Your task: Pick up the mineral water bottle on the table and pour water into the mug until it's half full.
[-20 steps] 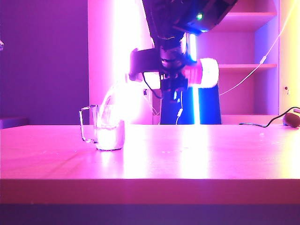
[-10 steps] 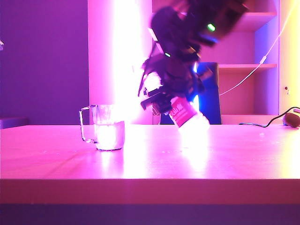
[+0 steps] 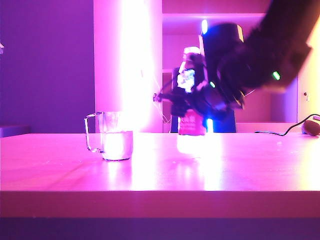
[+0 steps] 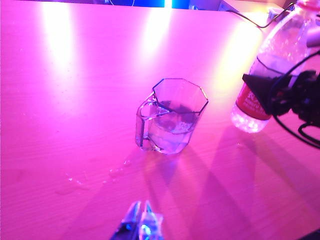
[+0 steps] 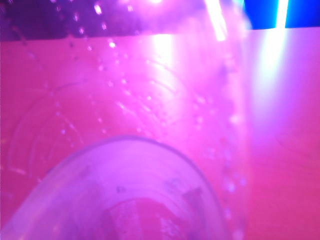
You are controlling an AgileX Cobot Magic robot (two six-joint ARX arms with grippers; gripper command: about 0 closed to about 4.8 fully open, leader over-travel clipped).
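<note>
The mug (image 3: pixel 112 137) (image 4: pixel 172 117), clear glass with its handle to the left, stands on the table (image 3: pixel 160 175) with bright water (image 3: pixel 118 145) in its lower part. To its right the mineral water bottle (image 3: pixel 190 90) (image 4: pixel 272 60) stands upright, red label low, base at the tabletop. My right gripper (image 3: pixel 194 104) (image 4: pixel 274 92) is shut round its middle, and in the right wrist view the bottle (image 5: pixel 140 200) fills the picture and hides the fingers. My left gripper (image 4: pixel 142 202) hovers shut over the table, near the mug and apart from it.
Small spilled drops (image 4: pixel 75 182) lie on the table near the mug. A dark cable (image 3: pixel 280 131) and a rounded dark object (image 3: pixel 311 126) sit at the table's far right. Shelves and a bright light strip stand behind.
The right arm swung the bottle from tipped over the mug to upright and carried it right and down to the table. The stream into the mug has stopped. The mug has not moved.
</note>
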